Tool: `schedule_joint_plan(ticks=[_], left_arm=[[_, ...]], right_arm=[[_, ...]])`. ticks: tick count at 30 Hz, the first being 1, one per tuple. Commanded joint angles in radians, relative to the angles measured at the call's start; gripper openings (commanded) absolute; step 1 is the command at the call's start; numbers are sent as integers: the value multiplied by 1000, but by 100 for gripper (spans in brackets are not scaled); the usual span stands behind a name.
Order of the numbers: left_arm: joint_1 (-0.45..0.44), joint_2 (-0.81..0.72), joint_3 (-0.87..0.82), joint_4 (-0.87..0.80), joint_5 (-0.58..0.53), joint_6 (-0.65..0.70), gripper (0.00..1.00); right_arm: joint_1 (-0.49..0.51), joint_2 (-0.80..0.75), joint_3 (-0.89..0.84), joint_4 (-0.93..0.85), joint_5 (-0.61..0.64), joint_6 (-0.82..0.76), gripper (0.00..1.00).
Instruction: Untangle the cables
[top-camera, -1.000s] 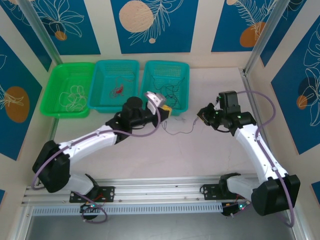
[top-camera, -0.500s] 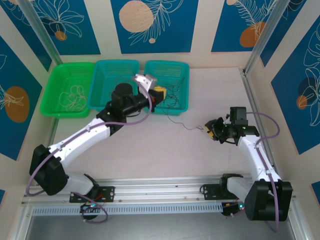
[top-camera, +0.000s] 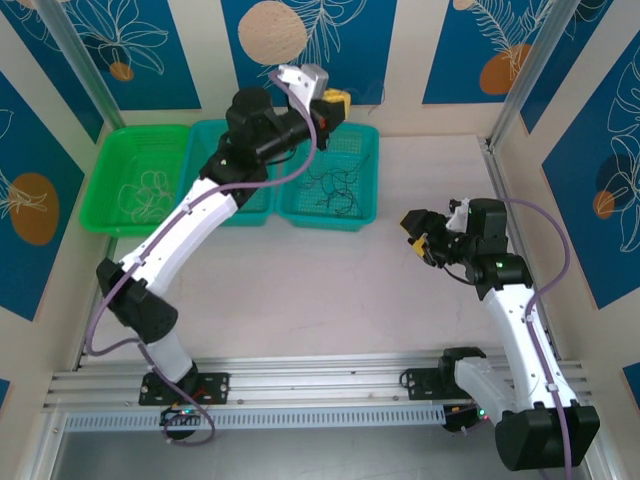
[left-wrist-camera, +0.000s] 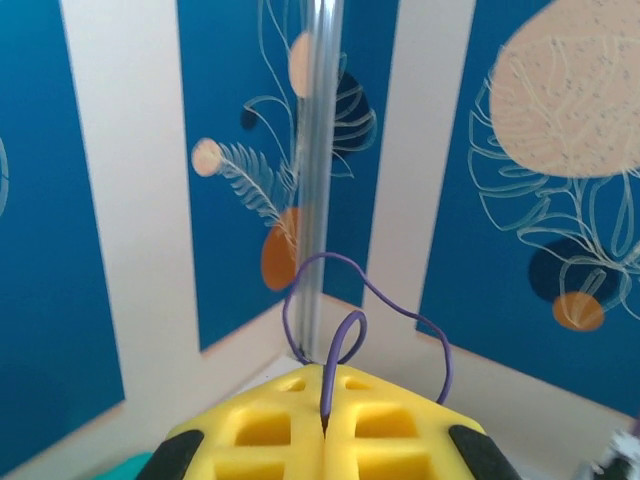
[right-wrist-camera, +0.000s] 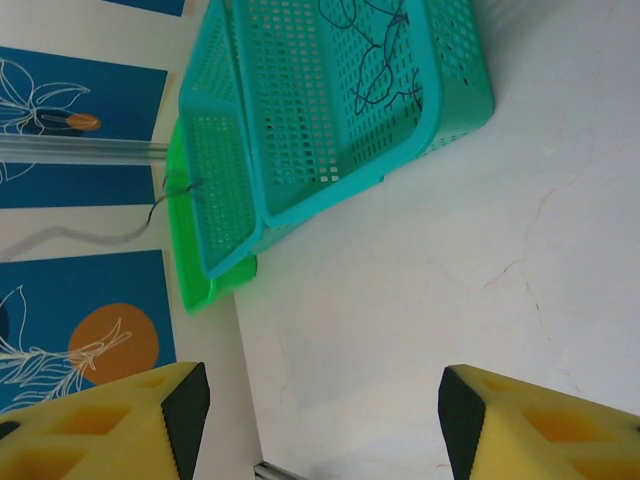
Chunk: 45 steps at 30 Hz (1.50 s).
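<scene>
While left pincer (left-wrist-camera: 325, 428) pinches dark purple cable (left-wrist-camera: 328, 390) aloft, right pincer (right-wrist-camera: 320, 410) stands spread, empty, over table (right-wrist-camera: 450, 250).

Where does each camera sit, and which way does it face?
Top external: above, behind the robot, looking down; both arms, table, three baskets.
Left wrist: raised, facing the blue wall; left gripper shut on purple cable.
Right wrist: over the table, facing the baskets; right gripper open.
Shared: top and right wrist show the baskets.
</scene>
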Motion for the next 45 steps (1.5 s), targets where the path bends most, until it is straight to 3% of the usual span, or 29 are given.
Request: schedule_joint_plan(ticks=[1, 9, 17, 18, 20, 21, 23, 27, 31, 36, 41, 45], left_arm=[[52, 95, 149, -131, -60, 58, 0], [81, 362, 458, -308, -144, 90, 0], [90, 541, 499, -341, -145, 57, 2], [90, 556, 507, -361, -145, 60, 9], [92, 580, 512, -411, -158, 58, 49], [92, 584, 512, -430, -164, 59, 63], [92, 573, 501, -459, -171, 65, 74], [91, 471, 388, -398, -159, 62, 90], [92, 306, 213, -292, -128, 42, 92], [89, 35, -123, -145, -104, 9, 94], [87, -276, -554, 3, -176, -29, 95], [87, -500, -845, -14, -305, -14, 99]], right_arm=[[1, -18, 0, -16, -43, -34, 64], [-6, -59, 2, -61, -7, -44, 66], [-13, -87, 8, -111, -2, -57, 66], [-14, -89, 6, -113, 1, -54, 66], [-18, -93, 3, -116, 6, -51, 66], [-21, -92, 2, -117, 10, -50, 66], [-21, -89, 2, -115, 17, -48, 66], [-26, -77, 7, -111, 27, -55, 66], [-38, -69, 15, -121, 66, -87, 66], [-46, -74, 5, -116, 202, -164, 68], [-47, -49, -29, -40, 311, -239, 74], [-46, 20, -38, -5, 456, -342, 78]])
